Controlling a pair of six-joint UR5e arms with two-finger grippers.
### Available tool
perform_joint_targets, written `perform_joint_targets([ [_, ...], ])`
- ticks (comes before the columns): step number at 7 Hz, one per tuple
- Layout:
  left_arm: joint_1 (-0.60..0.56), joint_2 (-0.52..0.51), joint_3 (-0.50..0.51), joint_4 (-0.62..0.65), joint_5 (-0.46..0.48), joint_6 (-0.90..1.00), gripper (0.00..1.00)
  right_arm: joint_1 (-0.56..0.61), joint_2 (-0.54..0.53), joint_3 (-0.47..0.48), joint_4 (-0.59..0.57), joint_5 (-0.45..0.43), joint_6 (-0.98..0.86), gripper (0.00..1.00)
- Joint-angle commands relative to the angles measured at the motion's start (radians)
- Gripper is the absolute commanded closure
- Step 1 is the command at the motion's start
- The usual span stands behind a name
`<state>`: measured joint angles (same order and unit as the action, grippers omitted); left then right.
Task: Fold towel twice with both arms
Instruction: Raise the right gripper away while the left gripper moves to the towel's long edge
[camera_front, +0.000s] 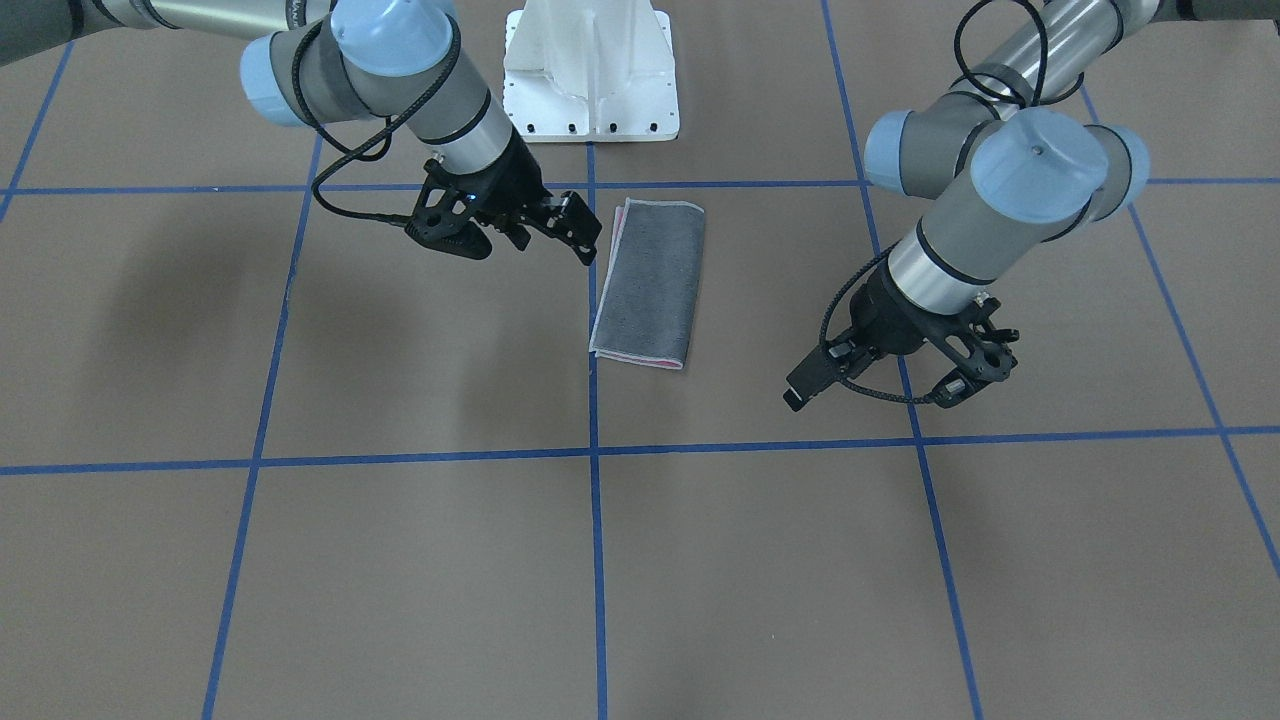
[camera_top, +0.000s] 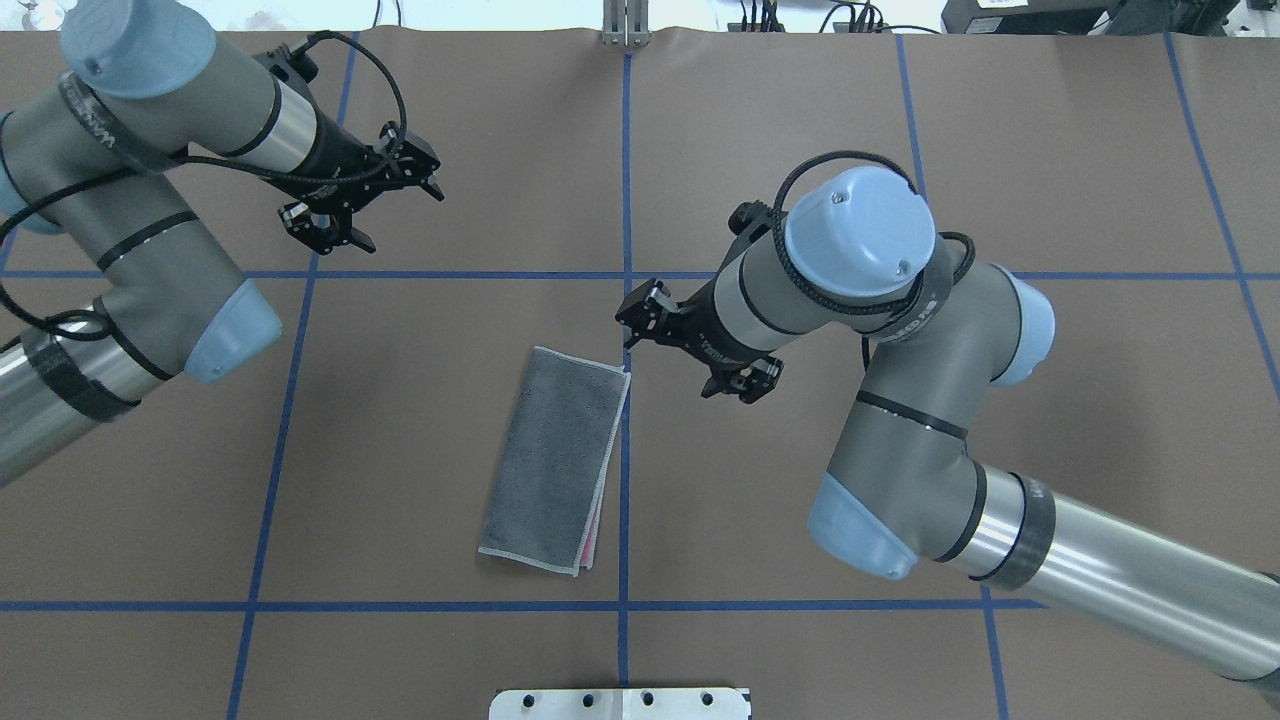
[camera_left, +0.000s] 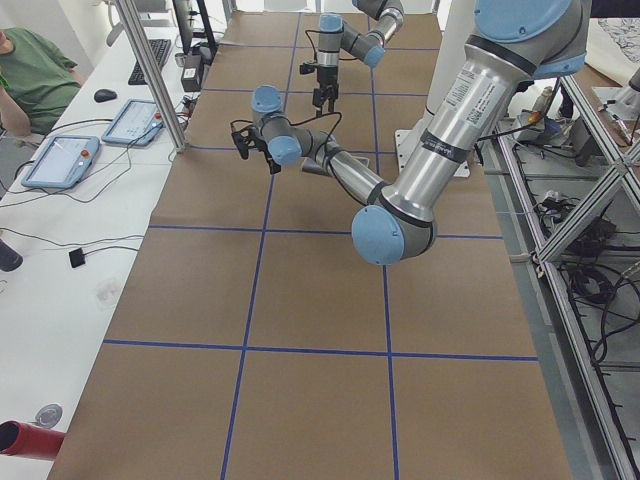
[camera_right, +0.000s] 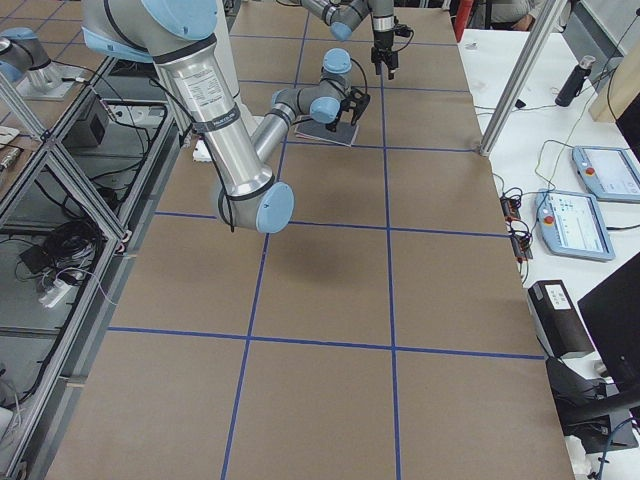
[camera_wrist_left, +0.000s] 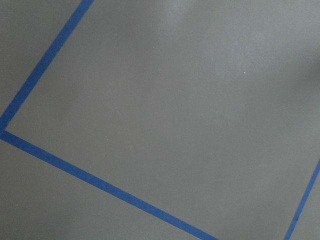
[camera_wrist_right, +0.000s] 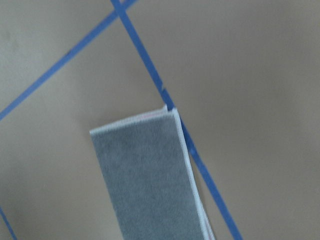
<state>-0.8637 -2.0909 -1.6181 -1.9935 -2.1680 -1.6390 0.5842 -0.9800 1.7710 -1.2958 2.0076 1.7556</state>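
Note:
The towel (camera_top: 553, 458) lies flat on the brown table, folded into a long strip, dark grey face up, with a pink edge along one long side. It also shows in the front view (camera_front: 650, 285) and the right wrist view (camera_wrist_right: 145, 175). My right gripper (camera_top: 672, 358) is open and empty, raised above the table beside the towel's right side; it also shows in the front view (camera_front: 528, 245). My left gripper (camera_top: 385, 205) is open and empty, well away from the towel on its left and farther out; it also shows in the front view (camera_front: 870, 398). The left wrist view shows only table and tape.
Blue tape lines (camera_top: 625, 300) divide the brown table into squares. The white pedestal base (camera_front: 590, 80) stands at the robot's edge of the table. A side desk with tablets (camera_left: 60, 160) and a seated person lies past the table's far side.

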Motion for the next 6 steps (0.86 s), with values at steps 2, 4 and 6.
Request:
perform_joint_targets([
  [2,0.226,0.157,-0.249,-0.001,0.171,-0.137,0.0,0.097,-0.035,-0.007,-0.013,0.008,-0.217,0.01],
  [4,0.377,0.172,-0.267,-0.002,0.305,-0.24,0.0,0.123,-0.072,-0.004,-0.002,0.005,-0.252,0.01],
  [6,0.52,0.175,-0.269,-0.004,0.463,-0.289,0.0,0.125,-0.071,-0.004,0.001,0.003,-0.265,0.01],
])
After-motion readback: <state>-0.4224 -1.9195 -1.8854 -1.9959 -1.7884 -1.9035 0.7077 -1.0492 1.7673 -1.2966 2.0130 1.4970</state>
